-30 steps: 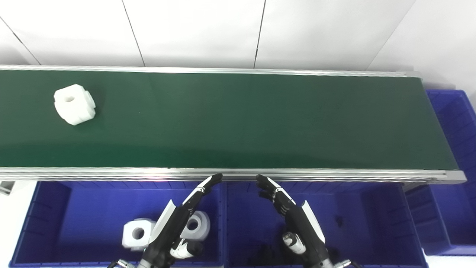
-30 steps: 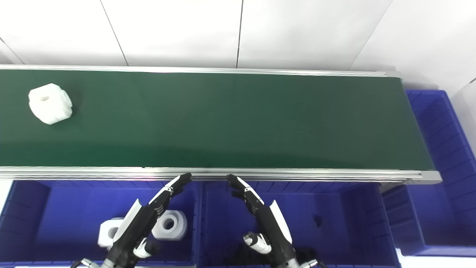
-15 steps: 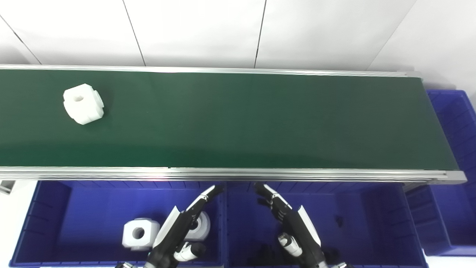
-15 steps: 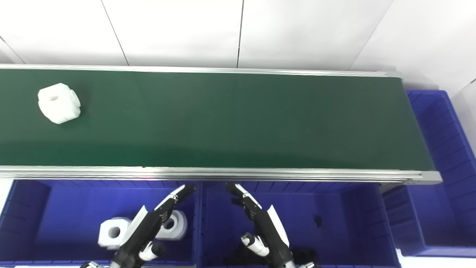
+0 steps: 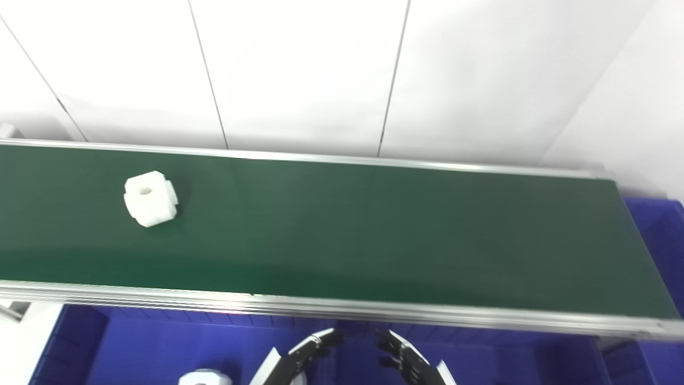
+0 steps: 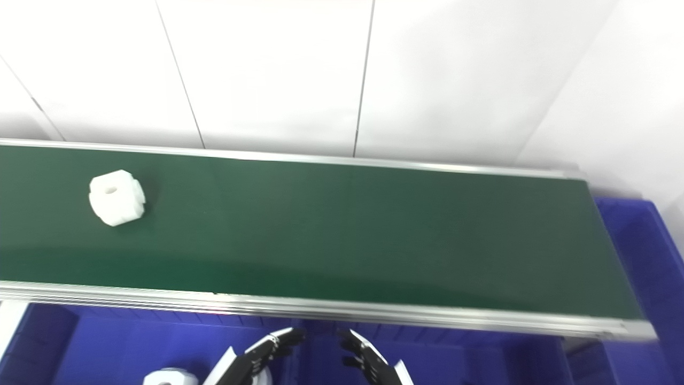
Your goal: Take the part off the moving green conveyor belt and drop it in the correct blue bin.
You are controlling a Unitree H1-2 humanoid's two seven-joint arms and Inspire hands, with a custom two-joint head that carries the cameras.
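One white part (image 5: 150, 198), a chunky notched block with a round hole in its top, lies on the green conveyor belt (image 5: 374, 230) toward its left end, nearer the far rail than the near one. Nothing touches it. It is the only piece on the belt.

Below the belt's near rail sits a blue bin (image 5: 133, 347), and in it two more white blocks peep over the bottom edge; a second blue bin (image 6: 646, 251) shows past the belt's right end.

Two hands show at the bottom edge. The left robot hand (image 5: 302, 357) and the right robot hand (image 5: 409, 361) both hold nothing, fingers stretched out and a little apart, tips leaning toward each other, well apart from the part on the belt.

Against the pictures of a second ago, the whole view has tilted upward: more wall shows, the bins are mostly cut off and their two white blocks are only partly seen. The part has ridden rightward along the belt. The hands have drawn back from the near rail toward the robot.
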